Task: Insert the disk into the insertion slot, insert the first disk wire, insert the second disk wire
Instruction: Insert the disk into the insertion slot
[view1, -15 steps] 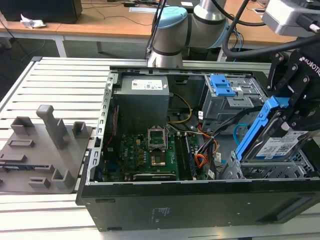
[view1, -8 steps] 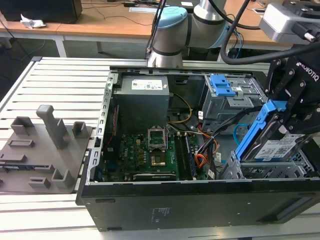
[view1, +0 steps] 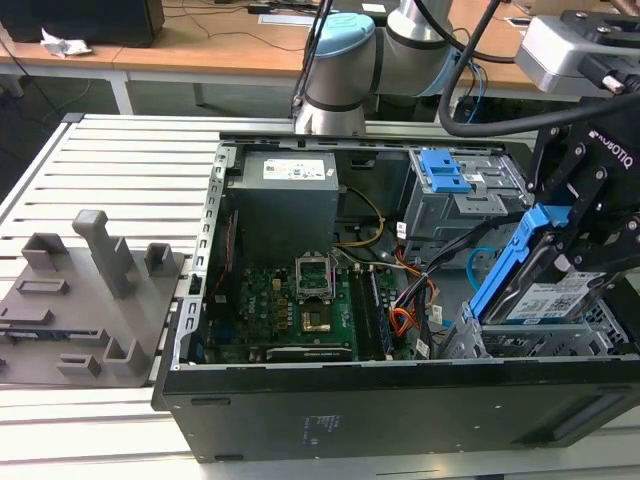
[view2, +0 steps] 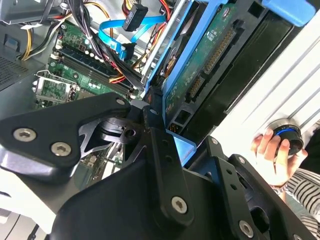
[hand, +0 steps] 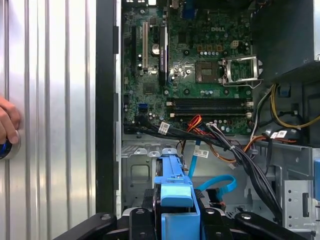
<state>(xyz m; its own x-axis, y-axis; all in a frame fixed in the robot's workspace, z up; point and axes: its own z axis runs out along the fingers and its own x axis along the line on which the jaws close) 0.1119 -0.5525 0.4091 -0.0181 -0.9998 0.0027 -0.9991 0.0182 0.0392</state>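
My gripper (view1: 578, 245) is shut on the disk (view1: 548, 298), a grey drive with a white label in a bright blue bracket (hand: 175, 187). The disk hangs tilted, its lower end just above the insertion slot (view1: 520, 345), the low silver cage at the case's corner on the exterior view's right. In the second wrist view the disk's green circuit board (view2: 212, 52) faces the camera. The first disk wire (hand: 194, 123), an orange, red and black bundle, lies loose beside the motherboard. The second disk wire (hand: 220, 184), a light-blue cable with a black plug (view2: 135, 15), curls over the cage floor.
The open black computer case (view1: 400, 400) rests on a slatted metal table (view1: 110, 170). A taller grey cage with blue latches (view1: 450, 180) stands behind the slot. Grey fixtures (view1: 95, 290) sit on the exterior view's left. A hand (view2: 272, 150) rests on a blue button beside the case.
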